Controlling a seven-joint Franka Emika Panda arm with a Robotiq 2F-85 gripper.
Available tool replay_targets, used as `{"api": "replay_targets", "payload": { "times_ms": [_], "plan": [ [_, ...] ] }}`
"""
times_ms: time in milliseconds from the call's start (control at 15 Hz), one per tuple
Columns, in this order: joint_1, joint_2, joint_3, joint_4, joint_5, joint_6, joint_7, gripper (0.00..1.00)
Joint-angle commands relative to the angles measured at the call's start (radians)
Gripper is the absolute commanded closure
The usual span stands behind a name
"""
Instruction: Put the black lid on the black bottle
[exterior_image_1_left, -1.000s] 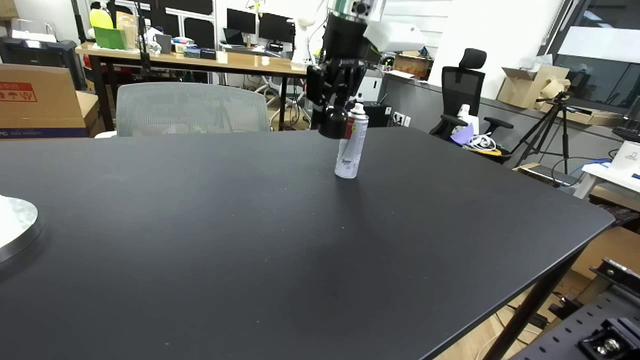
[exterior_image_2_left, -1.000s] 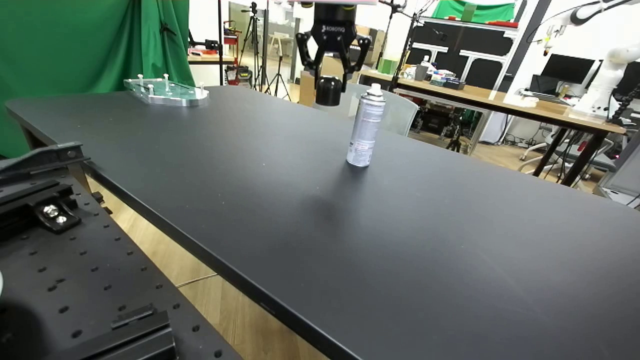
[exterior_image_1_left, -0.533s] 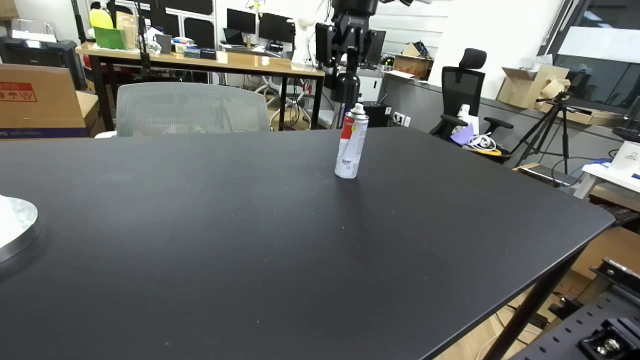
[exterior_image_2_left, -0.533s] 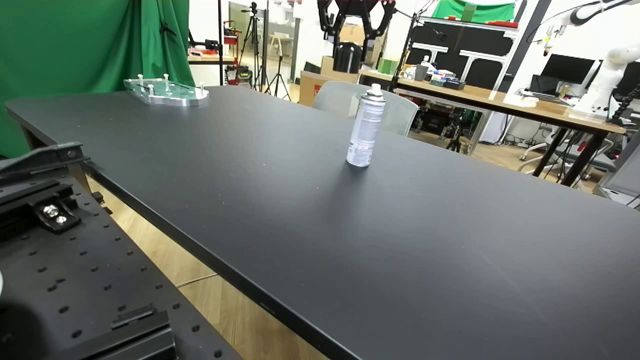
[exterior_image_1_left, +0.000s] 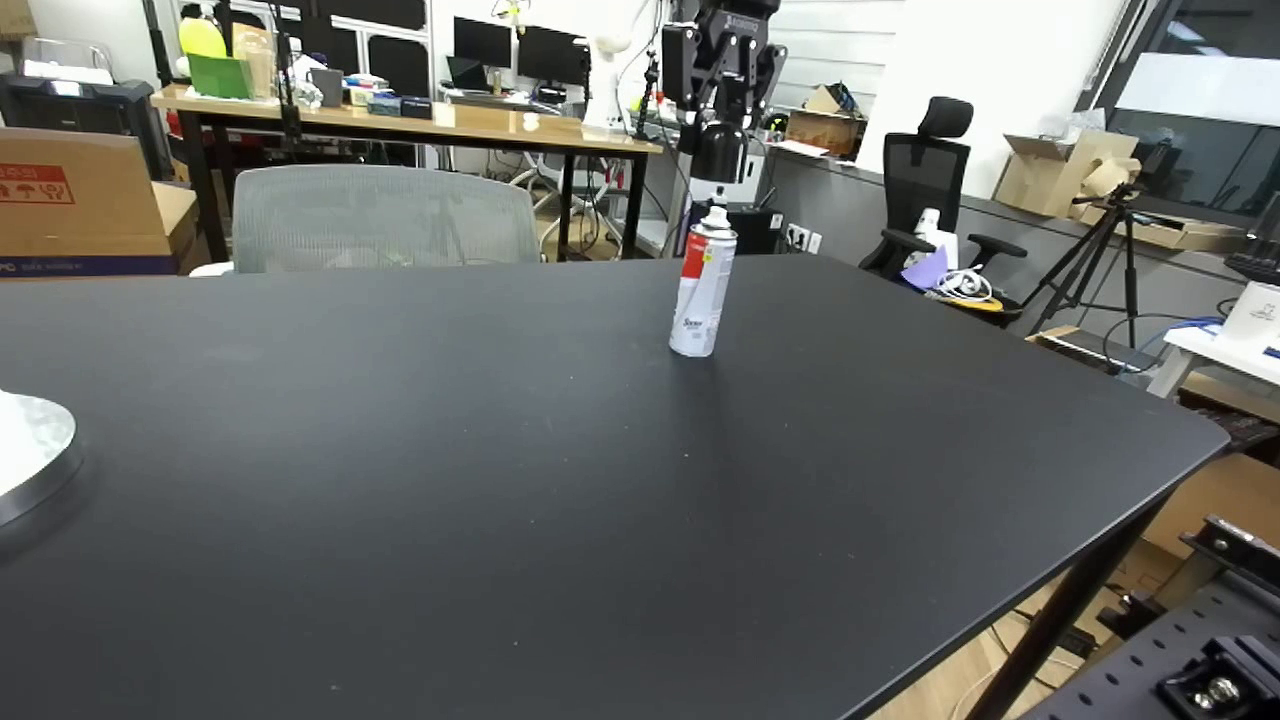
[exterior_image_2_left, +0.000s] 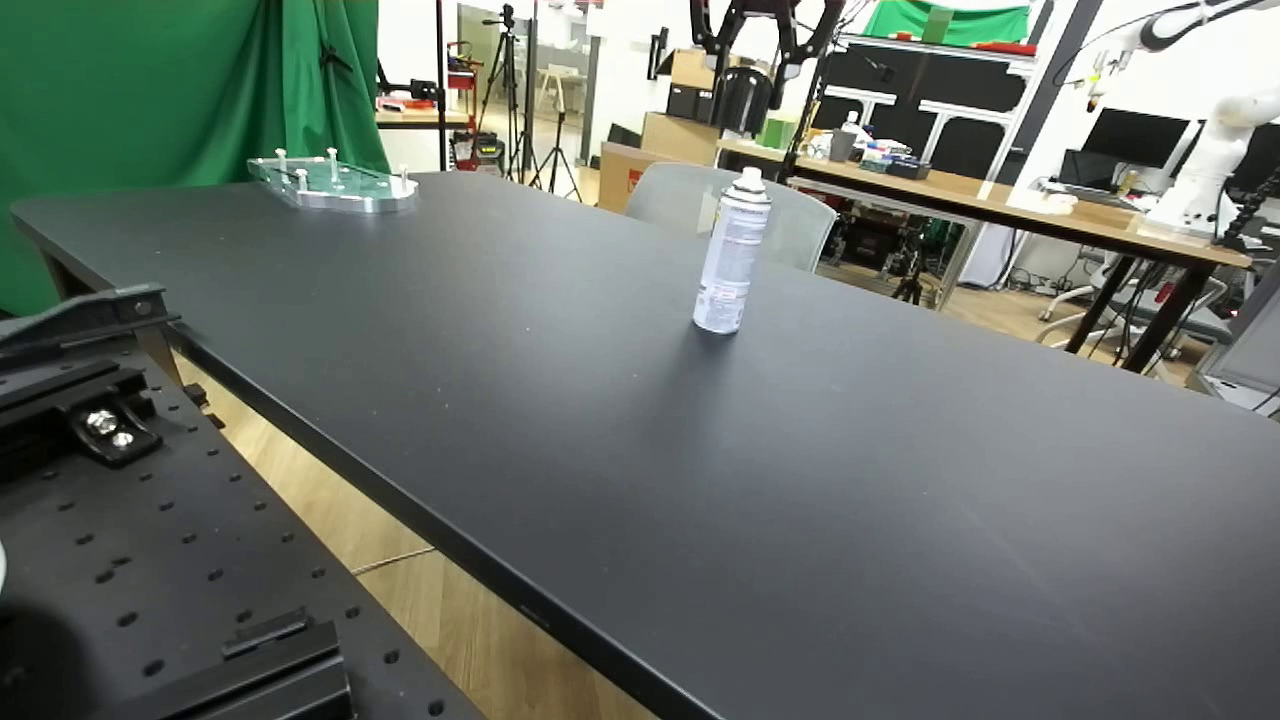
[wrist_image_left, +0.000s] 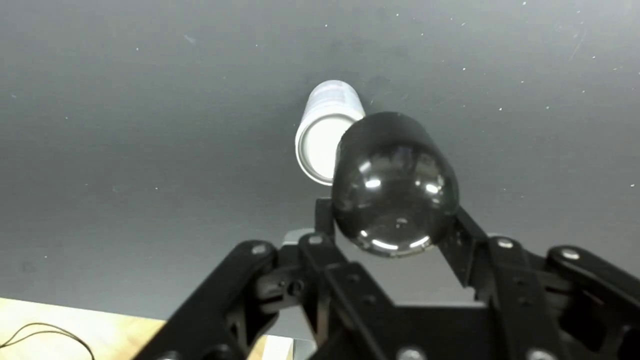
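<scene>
The bottle, white and silver with a red band (exterior_image_1_left: 703, 290), stands upright on the dark table in both exterior views (exterior_image_2_left: 733, 260). The black lid (exterior_image_1_left: 719, 155) is a small dome-topped cap; it also shows in an exterior view (exterior_image_2_left: 742, 100). My gripper (wrist_image_left: 392, 220) is shut on the lid, one finger on each side, dome toward the wrist. The lid hangs above the bottle's white nozzle, apart from it. In the wrist view the lid (wrist_image_left: 395, 175) covers the right part of the bottle's top (wrist_image_left: 330, 107), and the nozzle is hidden there.
The dark table (exterior_image_1_left: 450, 450) carries the bottle. A clear plate with upright pegs (exterior_image_2_left: 335, 188) lies at the table's far end. A grey mesh chair (exterior_image_1_left: 385, 215) stands behind the table edge. A perforated black mount plate (exterior_image_2_left: 200, 560) is in the foreground.
The gripper has risen and moved with the lid from beside the bottle's top to above it. The bottle has not moved. The grip on the lid looks unchanged.
</scene>
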Motion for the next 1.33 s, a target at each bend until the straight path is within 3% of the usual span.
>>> {"api": "replay_targets", "payload": {
  "times_ms": [0,533,1267],
  "plan": [
    [-0.009,0.056,-0.012,0.067,0.007,-0.018,0.032,0.7],
    [-0.018,0.112,-0.009,0.057,0.009,0.072,0.024,0.7],
    [-0.026,0.086,-0.006,-0.008,0.016,0.145,0.005,0.7]
  ]
}}
